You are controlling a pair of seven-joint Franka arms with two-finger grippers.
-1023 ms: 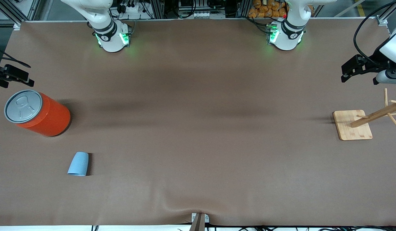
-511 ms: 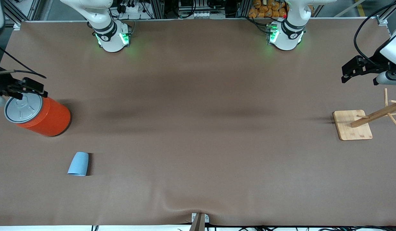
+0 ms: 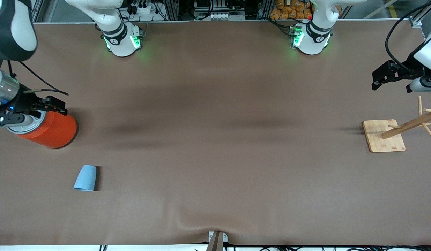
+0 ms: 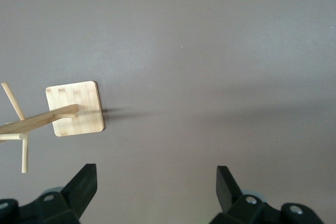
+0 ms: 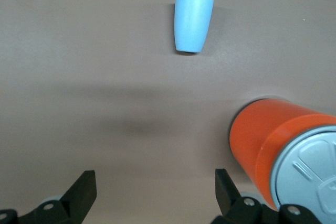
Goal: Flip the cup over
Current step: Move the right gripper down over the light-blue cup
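The small light-blue cup (image 3: pixel 85 178) appears to lie on its side on the brown table, wide end toward the front camera, nearer to that camera than the orange can. It also shows in the right wrist view (image 5: pixel 193 23). My right gripper (image 3: pixel 51 105) hangs in the air over the can's edge, open and empty (image 5: pixel 156 178), well apart from the cup. My left gripper (image 3: pixel 386 74) waits high at the left arm's end of the table, open and empty (image 4: pixel 156 174).
A big orange can (image 3: pixel 54 129) with a grey pull-tab lid stands at the right arm's end; it also shows in the right wrist view (image 5: pixel 273 140). A wooden rack on a square base (image 3: pixel 379 137) stands at the left arm's end.
My right arm has swung in from the table's end and now hangs over the orange can, covering most of its lid. The cup and the left arm have not moved.
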